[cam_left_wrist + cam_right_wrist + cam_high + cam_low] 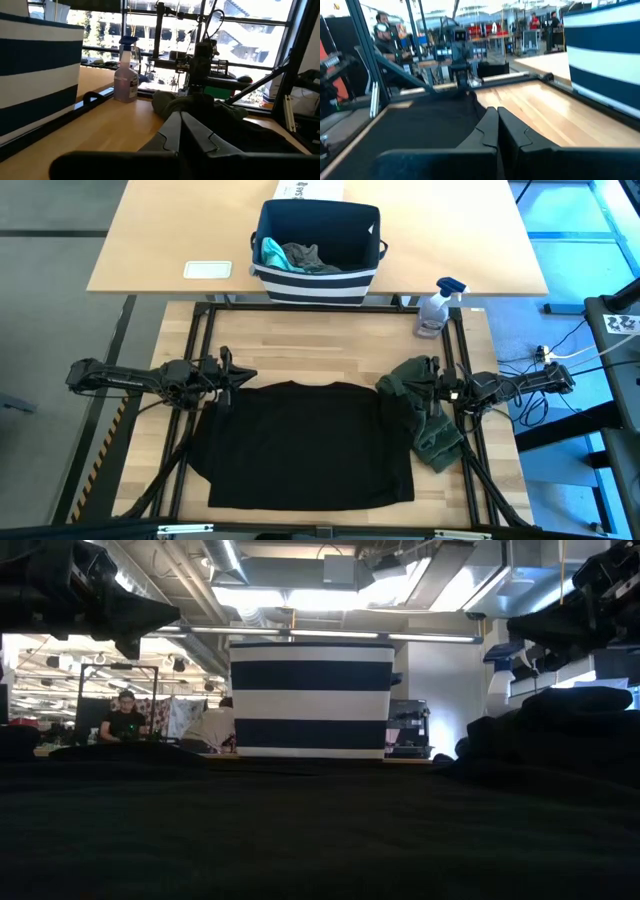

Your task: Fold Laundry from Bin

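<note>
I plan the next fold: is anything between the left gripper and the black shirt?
Nothing visible. The shut left gripper is above the black shirt's far-left corner. The olive piece lies at the shirt's other side, by the right gripper.

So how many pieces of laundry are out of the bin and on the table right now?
2: the black T-shirt is spread flat between the arms, and the olive-green piece is bunched at its right edge, under the right arm. More laundry sits in the bin; some may be hidden there.
</note>
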Tool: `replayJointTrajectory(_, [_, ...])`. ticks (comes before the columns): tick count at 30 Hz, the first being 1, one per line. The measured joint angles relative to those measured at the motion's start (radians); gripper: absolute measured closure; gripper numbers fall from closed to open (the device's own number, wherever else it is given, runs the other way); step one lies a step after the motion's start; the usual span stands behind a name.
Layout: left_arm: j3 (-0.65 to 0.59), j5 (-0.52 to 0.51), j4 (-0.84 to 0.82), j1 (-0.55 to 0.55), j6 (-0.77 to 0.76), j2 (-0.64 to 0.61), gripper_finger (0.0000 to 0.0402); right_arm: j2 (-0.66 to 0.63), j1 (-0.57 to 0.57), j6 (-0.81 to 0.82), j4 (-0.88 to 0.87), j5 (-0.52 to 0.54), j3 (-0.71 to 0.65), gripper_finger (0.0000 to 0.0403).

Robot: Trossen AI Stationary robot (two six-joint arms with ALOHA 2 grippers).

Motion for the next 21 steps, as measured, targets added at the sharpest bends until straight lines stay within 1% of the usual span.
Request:
replayJointTrajectory(3, [0.000,0.001,0.000,0.000,0.035,0.000,0.0401,0.000,0.000,-0.013,0.059,0.000,0.000,0.0402])
replayJointTrajectory(6, [0.000,-0.001,0.000,0.000,0.089,0.000,0.0401,0.000,0.000,-0.070,0.134,0.000,0.000,0.0402])
replayJointTrajectory(10, [0.000,-0.018,0.000,0.000,0.126,0.000,0.0401,0.000,0.000,-0.198,0.230,0.000,0.000,0.0402])
replayJointTrajectory(13, [0.000,-0.024,0.000,0.000,0.127,0.000,0.0401,0.000,0.000,-0.303,0.303,0.000,0.000,0.0402])
replayJointTrajectory(15, [0.000,-0.046,0.001,0.000,0.128,0.000,0.0401,0.000,0.000,-0.357,0.342,0.000,0.000,0.0402])
replayJointTrajectory(17, [0.000,-0.074,0.001,0.000,0.128,0.000,0.0401,0.000,0.000,-0.389,0.370,0.000,0.000,0.0402])
replayJointTrajectory(21, [0.000,-0.096,0.002,0.000,0.129,0.000,0.0401,0.000,0.000,-0.397,0.378,0.000,0.000,0.0402])
